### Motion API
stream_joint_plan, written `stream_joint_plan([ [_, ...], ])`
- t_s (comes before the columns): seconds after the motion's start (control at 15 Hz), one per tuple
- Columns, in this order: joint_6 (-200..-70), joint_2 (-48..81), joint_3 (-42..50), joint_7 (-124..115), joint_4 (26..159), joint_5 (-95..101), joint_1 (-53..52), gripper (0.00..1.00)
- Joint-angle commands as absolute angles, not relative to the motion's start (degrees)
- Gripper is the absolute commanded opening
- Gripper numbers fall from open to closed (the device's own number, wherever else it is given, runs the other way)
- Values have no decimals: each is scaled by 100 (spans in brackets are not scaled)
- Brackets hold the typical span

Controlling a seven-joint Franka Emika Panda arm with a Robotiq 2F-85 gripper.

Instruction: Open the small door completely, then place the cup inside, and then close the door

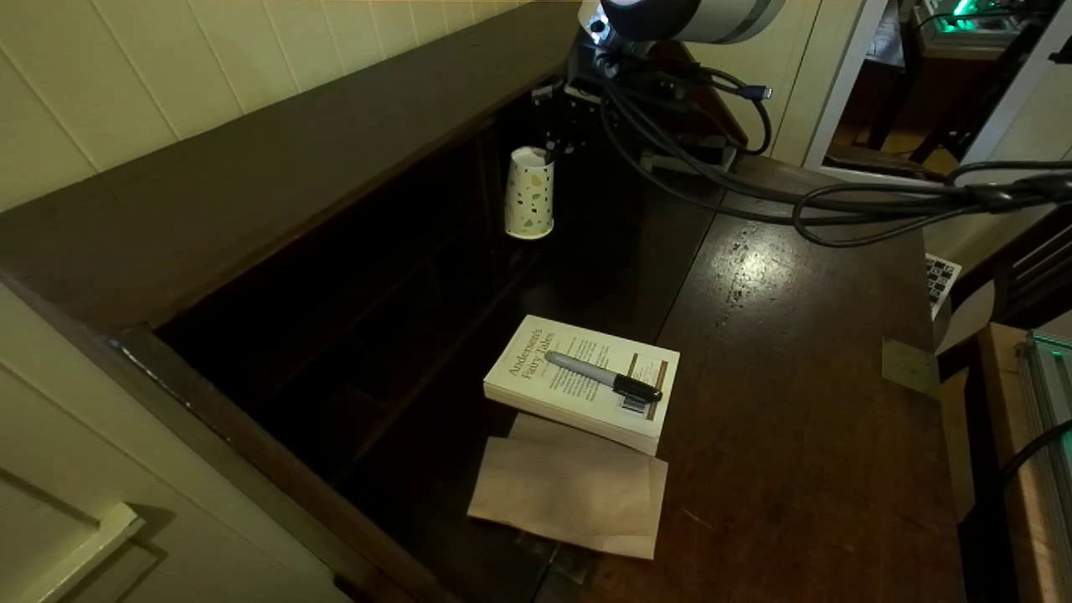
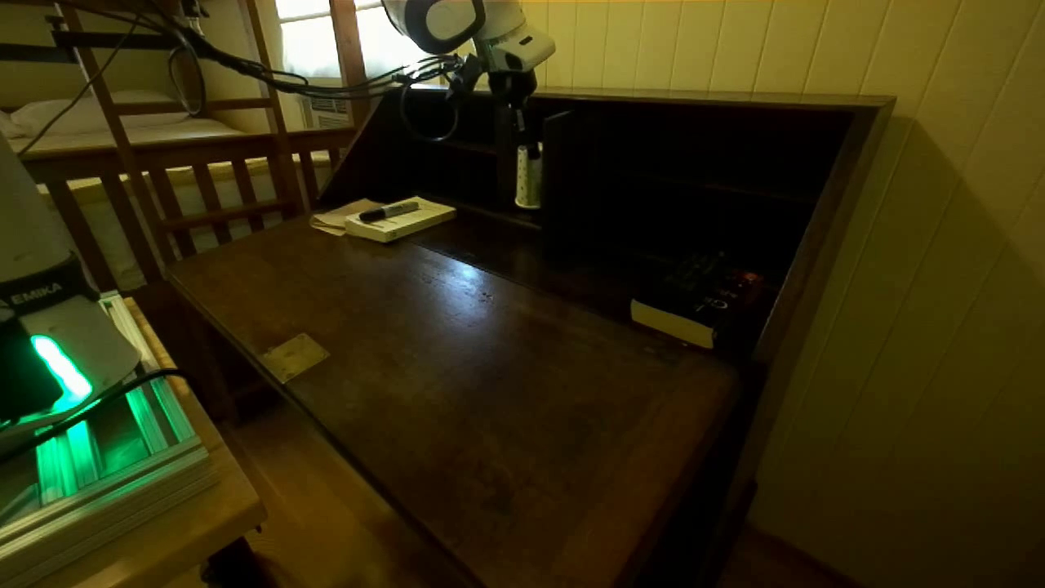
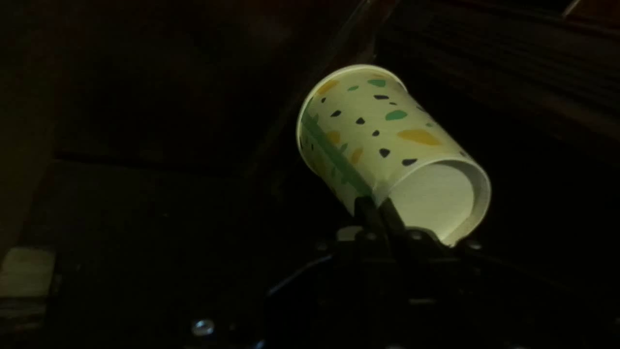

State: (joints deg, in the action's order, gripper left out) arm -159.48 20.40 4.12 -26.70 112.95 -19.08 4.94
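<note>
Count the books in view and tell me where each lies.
2: a white book under a marker, and a dark book toward the other end of the desk. The shadowy compartments could hide more.

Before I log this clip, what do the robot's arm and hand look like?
The rounded, whitish robot arm has black sections; pale EMIKA lettering marks its black lower band. The black, linkage-like mechanical hand has slim, narrow fingers. Black cables loop alongside, with a bluish connector among them.
</note>
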Motion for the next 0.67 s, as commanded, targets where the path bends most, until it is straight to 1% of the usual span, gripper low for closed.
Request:
stream_joint_plan([
  [0.0, -16149, 2275, 406, -2650, 11097, -2087, 489, 1],
  [0.6, -16474, 2378, 264, -2547, 11117, -2302, 584, 1],
])
